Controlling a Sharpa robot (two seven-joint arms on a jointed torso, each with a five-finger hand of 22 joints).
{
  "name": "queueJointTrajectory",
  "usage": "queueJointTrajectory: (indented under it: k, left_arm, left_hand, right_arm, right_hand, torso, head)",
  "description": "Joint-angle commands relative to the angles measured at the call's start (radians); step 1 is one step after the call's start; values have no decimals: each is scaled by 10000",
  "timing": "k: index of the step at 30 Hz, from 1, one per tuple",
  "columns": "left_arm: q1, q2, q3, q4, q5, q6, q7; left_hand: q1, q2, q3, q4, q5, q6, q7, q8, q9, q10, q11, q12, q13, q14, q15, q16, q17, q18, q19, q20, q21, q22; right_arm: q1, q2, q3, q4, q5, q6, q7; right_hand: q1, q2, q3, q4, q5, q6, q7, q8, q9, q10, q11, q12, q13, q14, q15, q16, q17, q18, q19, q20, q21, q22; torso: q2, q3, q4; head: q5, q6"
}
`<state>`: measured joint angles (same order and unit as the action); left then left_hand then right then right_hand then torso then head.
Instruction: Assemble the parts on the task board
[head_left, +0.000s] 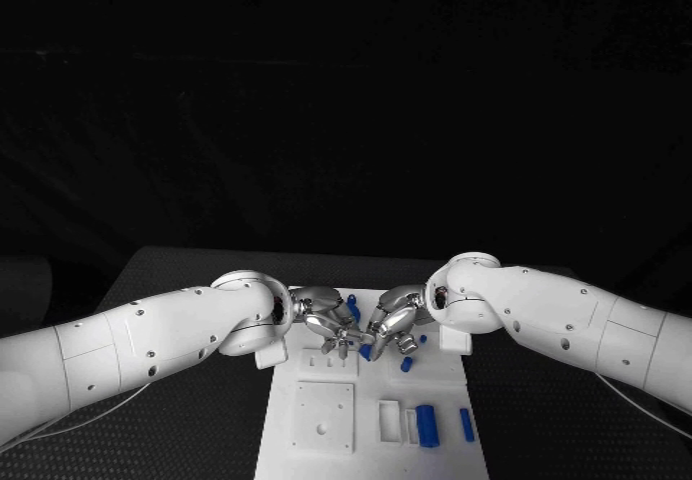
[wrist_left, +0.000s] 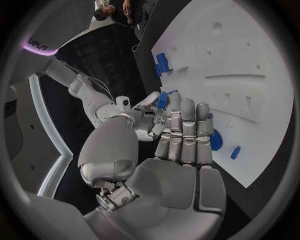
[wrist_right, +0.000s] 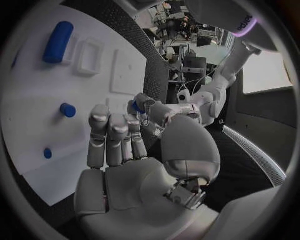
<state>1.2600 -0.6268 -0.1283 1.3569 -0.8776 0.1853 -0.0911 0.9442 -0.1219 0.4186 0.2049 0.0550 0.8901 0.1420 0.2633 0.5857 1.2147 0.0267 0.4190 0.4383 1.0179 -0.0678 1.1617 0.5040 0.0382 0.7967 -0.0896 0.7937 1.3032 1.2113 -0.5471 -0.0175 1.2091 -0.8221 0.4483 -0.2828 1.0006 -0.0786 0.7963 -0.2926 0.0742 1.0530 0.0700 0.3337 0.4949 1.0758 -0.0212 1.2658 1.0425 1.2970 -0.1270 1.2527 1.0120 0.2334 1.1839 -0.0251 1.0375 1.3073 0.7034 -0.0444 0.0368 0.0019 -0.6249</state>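
The white task board (head_left: 361, 420) lies in the middle of the table. Both hands meet above its far half. My left hand (head_left: 329, 320) is part open, its fingers held straight together. My right hand (head_left: 394, 326) faces it, fingertips almost touching, with a small blue part (wrist_right: 134, 106) between its thumb and fingertip. In the head view a blue part (head_left: 365, 350) shows just below the meeting fingertips.
Other blue parts lie on the board: a thick cylinder (head_left: 426, 425) and a thin bar (head_left: 466, 424) near the front, a short peg (head_left: 407, 364) mid-board, another part (head_left: 352, 305) at the far end. A square recessed block (head_left: 323, 415) and a slot (head_left: 388, 420) sit near the front.
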Motion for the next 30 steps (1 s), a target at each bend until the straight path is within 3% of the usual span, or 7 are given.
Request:
queueJointTrajectory:
  k: [1, 12, 19, 23, 30]
  left_arm:
    - [9, 3, -12, -14, -98, 355, -18]
    - [9, 21, -41, 33, -98, 608, -45]
    - [8, 84, -115, -23, -77, 776, -33]
    - [8, 91, -130, -24, 84, 841, -39]
    - [8, 103, -131, -68, 508, 881, -32]
  left_hand:
    - [232, 67, -151, -39, -41, -49, -8, -32, -22, 4, 67, -77, 28, -35, -6, 34, 20, -97, 10, -737, 34, 26]
    - [1165, 454, -551, -384, 69, 10, -39, -13, -94, 32, 45, -196, 147, -24, -28, 31, 60, -141, 48, -756, -130, 112]
    - [1828, 827, -511, -927, 717, 47, -41, -4, -156, 67, 51, -284, 224, -26, -23, 35, 92, -204, 73, -749, -241, 187]
    - [1845, 901, -517, -1140, 1077, 61, -37, 2, -180, 76, 49, -327, 252, -25, -21, 40, 106, -230, 87, -750, -284, 209]
    - [1810, 1194, -431, -1484, 1379, 135, -57, 52, -184, 112, 31, -362, 295, -1, -36, 82, 140, -261, 84, -755, -327, 233]
  right_arm:
    - [-1, -8, 1, 30, 218, 436, 37]
    - [-1, 14, 1, 50, 284, 417, 75]
    - [-1, 31, 1, 57, 329, 392, 71]
    - [-1, 39, 1, 59, 329, 413, 75]
    - [-1, 66, 1, 70, 329, 451, 66]
  right_hand:
    - [-6, 95, -58, 15, 68, 84, 172, 20, 12, -52, -11, -42, 16, -90, 12, -41, 18, 284, -67, -8, 62, 207]
    - [3, 122, -83, 13, 70, 78, 176, 16, 12, -69, -7, -39, 37, -109, 15, -38, 31, 284, -94, -7, 71, 209]
    - [8, 136, -93, 13, 75, 72, 178, 12, 11, -78, -5, -39, 47, -119, 16, -38, 37, 284, -108, -7, 75, 209]
    - [11, 142, -98, 13, 76, 69, 179, 10, 11, -83, -4, -39, 52, -124, 17, -39, 39, 284, -115, -7, 76, 209]
    - [16, 153, -106, 13, 76, 63, 181, 7, 10, -93, -2, -40, 61, -133, 18, -39, 44, 284, -128, -8, 79, 208]
  torso:
    - [2, -8, -1]
    - [-2, 1, 7]
    - [4, 3, -6]
    - [1, 3, -6]
    - [-3, 5, -1]
  head:
    - [-2, -23]
    - [-11, -52]
    - [-7, -51]
    - [-4, -63]
    - [-22, -77]
